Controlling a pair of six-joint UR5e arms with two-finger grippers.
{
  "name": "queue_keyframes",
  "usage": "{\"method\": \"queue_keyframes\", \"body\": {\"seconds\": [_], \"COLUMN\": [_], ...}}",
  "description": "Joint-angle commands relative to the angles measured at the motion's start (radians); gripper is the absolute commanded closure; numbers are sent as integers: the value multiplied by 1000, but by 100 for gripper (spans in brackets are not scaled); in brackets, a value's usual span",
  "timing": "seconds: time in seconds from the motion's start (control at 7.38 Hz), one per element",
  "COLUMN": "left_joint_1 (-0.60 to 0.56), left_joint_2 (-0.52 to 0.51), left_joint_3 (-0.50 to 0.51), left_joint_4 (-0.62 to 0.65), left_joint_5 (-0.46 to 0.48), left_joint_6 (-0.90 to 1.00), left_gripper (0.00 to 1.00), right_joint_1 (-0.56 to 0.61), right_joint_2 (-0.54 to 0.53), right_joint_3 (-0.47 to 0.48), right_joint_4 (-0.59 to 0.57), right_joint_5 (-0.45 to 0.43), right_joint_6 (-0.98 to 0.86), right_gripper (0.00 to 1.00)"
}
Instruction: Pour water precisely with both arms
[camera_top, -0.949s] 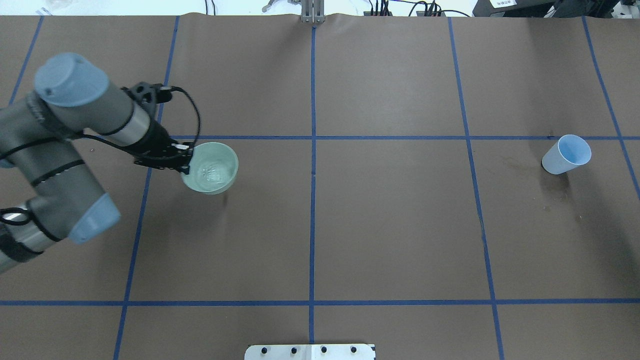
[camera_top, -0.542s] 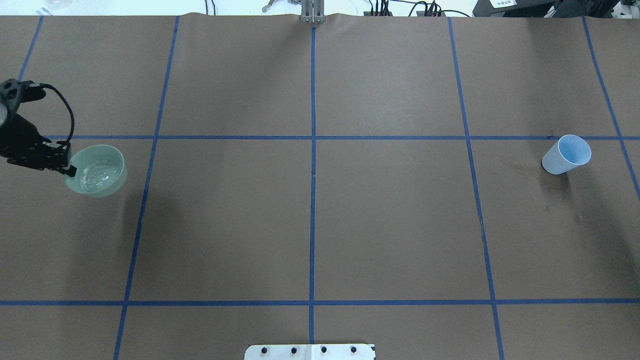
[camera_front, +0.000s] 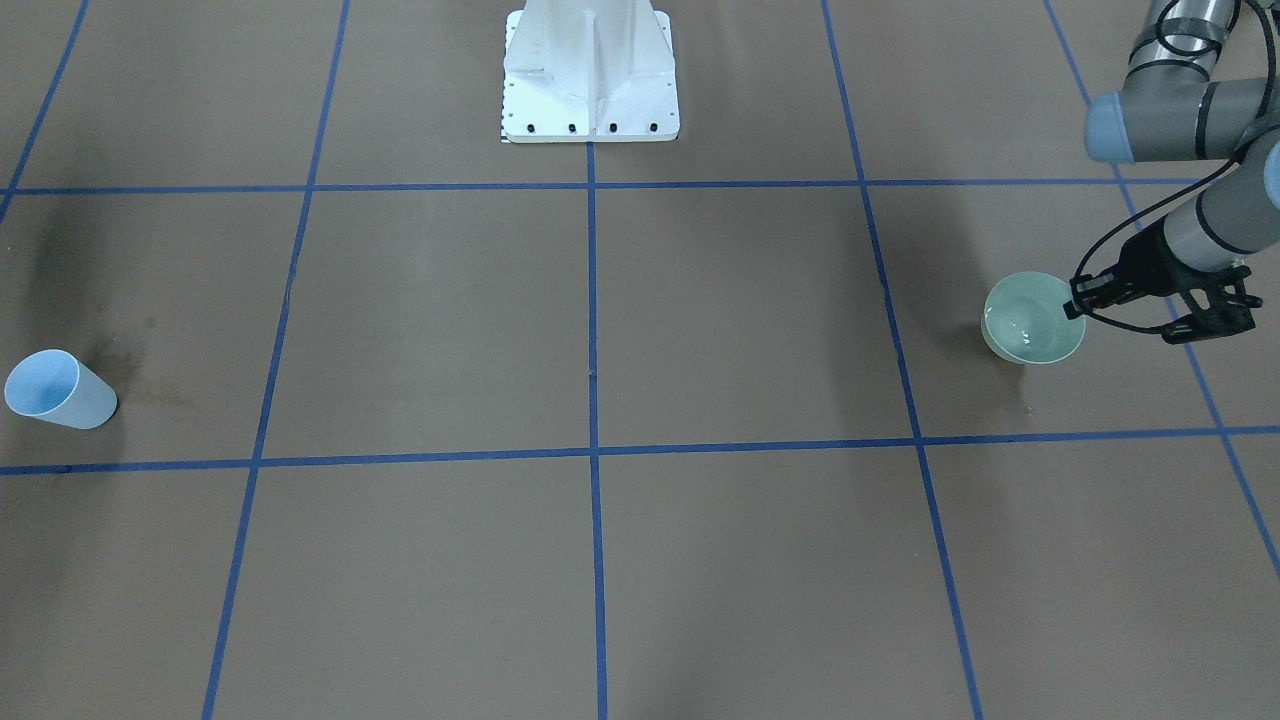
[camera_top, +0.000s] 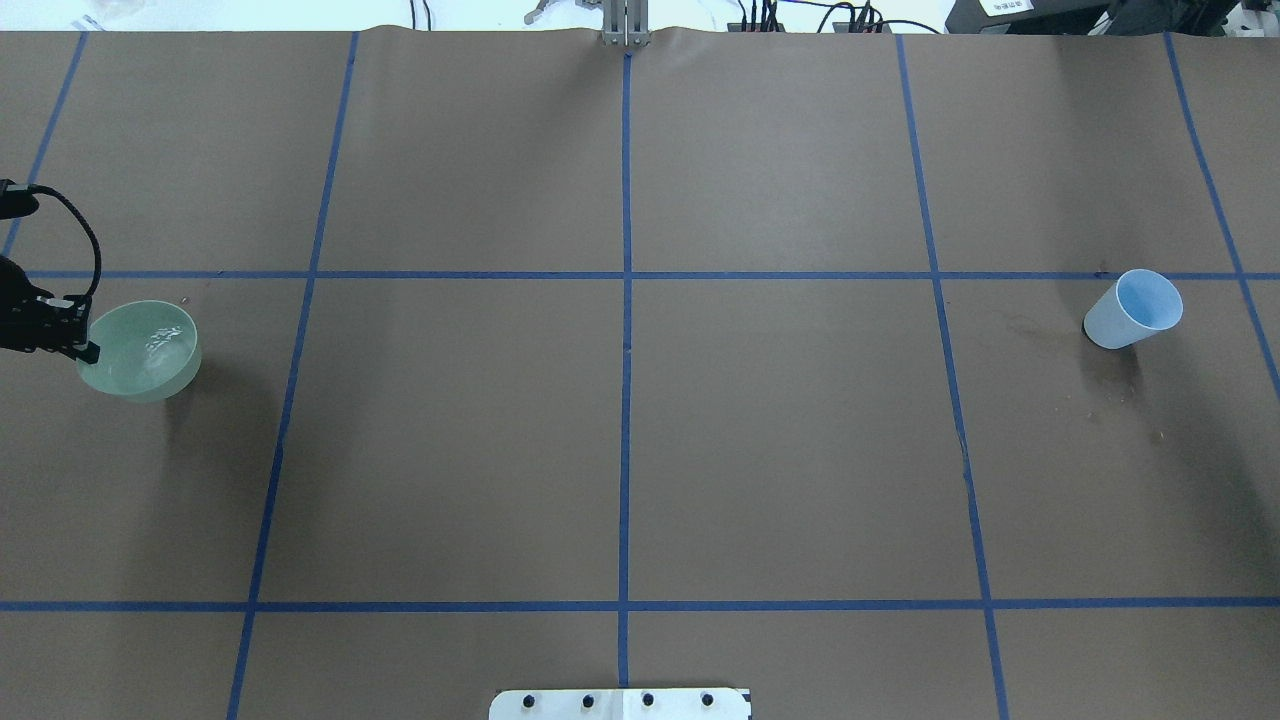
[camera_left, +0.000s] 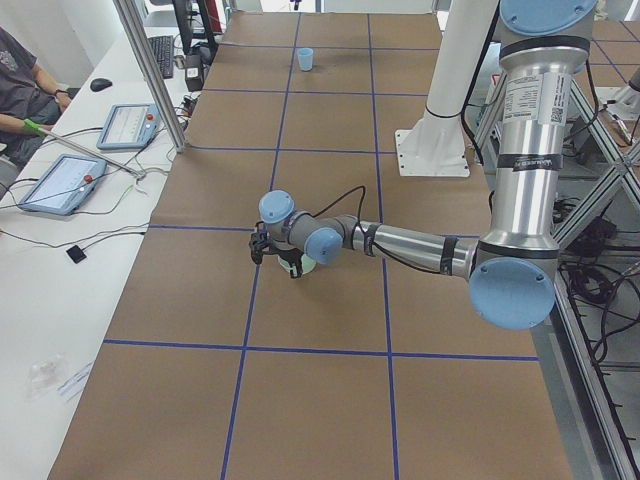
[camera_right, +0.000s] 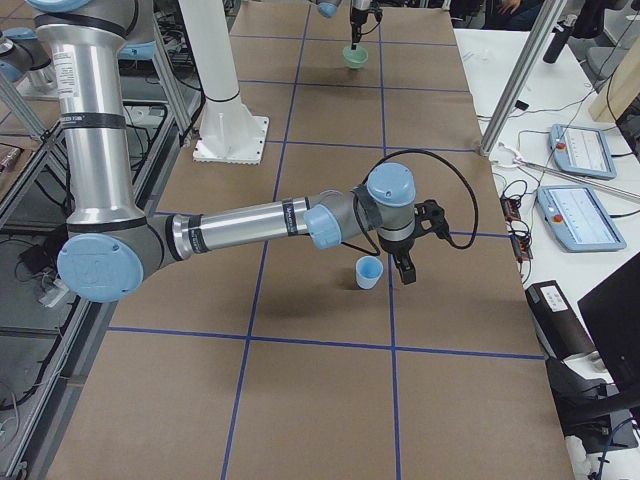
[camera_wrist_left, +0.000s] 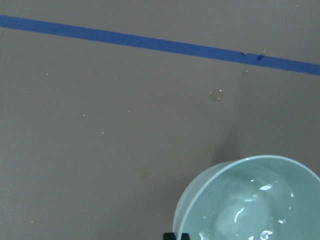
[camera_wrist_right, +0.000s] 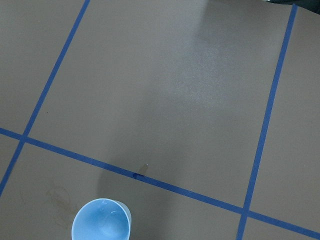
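gripping the bowl (camera_front: 1004, 347) rim, left claw (camera_front: 1078, 305) beside water (camera_front: 1022, 326)

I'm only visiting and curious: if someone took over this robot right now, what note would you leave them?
Left gripper: shut on the rim of the green bowl, at the left end of the table; water glints inside.
Right gripper: near the blue cup at the right end, not holding it; open or shut unclear.
Done: bowl gripped.
Left: set the bowl down, let go of it.

left arm (camera_front: 1175, 120) — cut off at edge, bowl (camera_wrist_left: 200, 200) in full view
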Motion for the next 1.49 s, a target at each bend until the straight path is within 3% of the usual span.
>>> {"method": "queue_keyframes", "body": {"seconds": [0.0, 0.27, 0.41, 0.54, 0.95, 1.22, 1.36], "left_joint_1": [-9, -29, -38, -43, -124, -291, -314], "left_joint_2": [1, -1, 2, 10, 9, 48, 50], "left_joint_3": [15, 40, 50, 49, 34, 47, 40], "left_joint_4": [6, 8, 2, -1, -1, 24, 25], "left_joint_5": [14, 13, 13, 11, -10, -97, -99], "left_joint_6": [1, 12, 14, 12, 50, 506, 512], "left_gripper": [100, 100, 71, 1, 0, 0, 0], "right_joint_1": [0, 0, 0, 0, 0, 1, 1], "right_joint_2": [-4, -4, -4, -4, -7, -15, -18], "right_joint_3": [19, 27, 27, 27, 27, 25, 20], "right_joint_4": [-1, -1, -1, -1, -21, -78, -125], "right_joint_5": [-1, -1, -1, -1, 1, -1, 1], "right_joint_6": [2, 8, 8, 8, 8, 5, -2], "right_gripper": [0, 0, 0, 0, 0, 0, 0]}}
